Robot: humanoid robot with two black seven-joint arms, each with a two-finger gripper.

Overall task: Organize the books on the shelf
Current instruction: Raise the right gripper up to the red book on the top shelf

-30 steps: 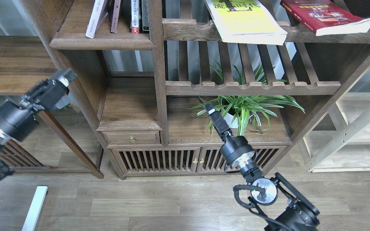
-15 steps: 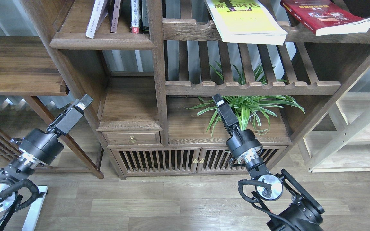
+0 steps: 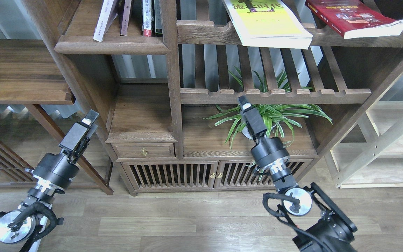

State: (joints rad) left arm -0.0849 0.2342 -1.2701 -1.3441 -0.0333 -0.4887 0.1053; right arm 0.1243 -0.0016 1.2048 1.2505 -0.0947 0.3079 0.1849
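Dark wood bookcase [image 3: 173, 87] fills view. Yellow-green book [image 3: 268, 22] at 12 o'clock, red book [image 3: 353, 17] at 1 o'clock, both flat on slatted rack [image 3: 275, 95]. Judged floppy, moderately heavy; overhanging edge best pinched. Left gripper [image 3: 89, 120], right gripper [image 3: 245, 102]: nothing held; finger gap cannot be told.

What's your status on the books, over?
Left gripper and right gripper both empty, low by the cabinet. Yellow-green book and red book lie flat on the slatted rack. Potted plant sits behind the right gripper.
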